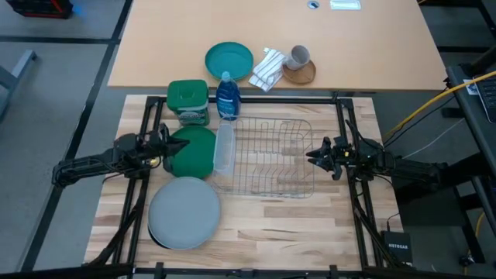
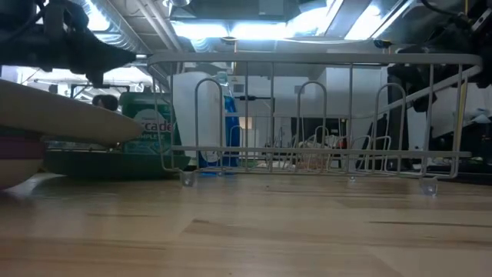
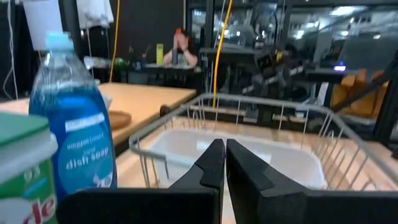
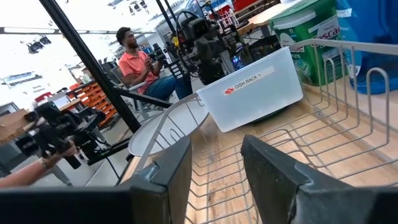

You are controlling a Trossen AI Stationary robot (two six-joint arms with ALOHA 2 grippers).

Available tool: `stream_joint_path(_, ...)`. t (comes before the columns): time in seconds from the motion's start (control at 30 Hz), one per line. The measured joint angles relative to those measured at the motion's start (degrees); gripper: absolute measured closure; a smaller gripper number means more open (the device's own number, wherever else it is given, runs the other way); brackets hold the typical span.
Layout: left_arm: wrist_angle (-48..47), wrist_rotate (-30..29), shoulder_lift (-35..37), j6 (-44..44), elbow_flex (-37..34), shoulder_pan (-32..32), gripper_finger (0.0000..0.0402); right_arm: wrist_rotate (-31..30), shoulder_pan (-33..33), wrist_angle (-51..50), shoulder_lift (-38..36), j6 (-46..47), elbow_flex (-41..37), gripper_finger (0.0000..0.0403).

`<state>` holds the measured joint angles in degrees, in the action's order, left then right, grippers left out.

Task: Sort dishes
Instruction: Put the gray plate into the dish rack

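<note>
A large light grey plate (image 1: 184, 213) tops a stack at the table's near left. In the low view a magenta plate (image 2: 19, 146) and a white one (image 2: 15, 175) show beneath it. A green plate (image 1: 195, 151) lies flat behind the stack, left of the wire dish rack (image 1: 267, 155). My left gripper (image 1: 169, 144) is shut and level, above the green plate's left rim, pointing at the rack (image 3: 219, 146). My right gripper (image 1: 312, 153) is open at the rack's right side, pointing into it (image 4: 216, 143), with nothing between its fingers.
A white caddy (image 1: 224, 147) hangs on the rack's left end. A green-lidded tub (image 1: 188, 101) and a blue dish soap bottle (image 1: 227, 97) stand behind it. A teal plate (image 1: 229, 60), a towel (image 1: 267, 68) and a mug (image 1: 298, 56) sit on the far table. People sit in the room beyond.
</note>
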<state>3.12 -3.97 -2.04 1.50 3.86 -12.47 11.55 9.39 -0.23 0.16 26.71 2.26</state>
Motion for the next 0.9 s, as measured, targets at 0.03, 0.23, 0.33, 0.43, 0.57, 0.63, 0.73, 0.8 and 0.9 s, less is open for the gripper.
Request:
stream_joint_path(0.03,0.9,0.2,0.0,0.0,0.0,0.0,0.0394,-0.2,0.0,0.0,0.0,-0.1,0.0,0.0255)
stream_joint_path(0.23,4.2,0.4,0.0,-1.4,0.1,0.0,0.0394,-3.9,0.0,-0.1,0.0,-6.0,0.0,0.0255)
stream_joint_path(0.33,3.8,0.4,0.0,-2.6,0.1,0.0,0.0394,-7.9,0.0,-0.1,0.0,-6.5,0.0,0.0255)
stream_joint_path(0.43,3.8,0.4,0.0,-2.1,0.1,0.0,0.0394,-9.6,0.0,-0.1,0.0,-6.7,0.0,0.0255)
stream_joint_path(0.57,4.4,0.4,0.0,-2.8,0.1,0.0,0.0394,-9.6,0.0,-0.4,0.0,-9.8,0.0,0.0255)
stream_joint_path(0.63,7.3,0.4,0.0,-2.6,0.1,0.1,0.0394,-9.7,0.0,-0.7,0.0,-13.2,0.0,0.0255)
stream_joint_path(0.73,11.7,1.5,0.0,1.0,0.7,1.0,0.0394,-9.7,0.0,-0.6,0.1,-16.6,0.0,0.0255)
stream_joint_path(0.8,9.8,4.4,-0.5,1.7,2.6,2.3,0.0394,-9.7,0.0,0.3,0.1,-16.8,0.0,0.0255)
stream_joint_path(0.9,5.7,5.5,-2.9,3.5,6.3,5.2,0.0395,-10.1,0.0,0.6,0.1,-16.7,0.0,0.0255)
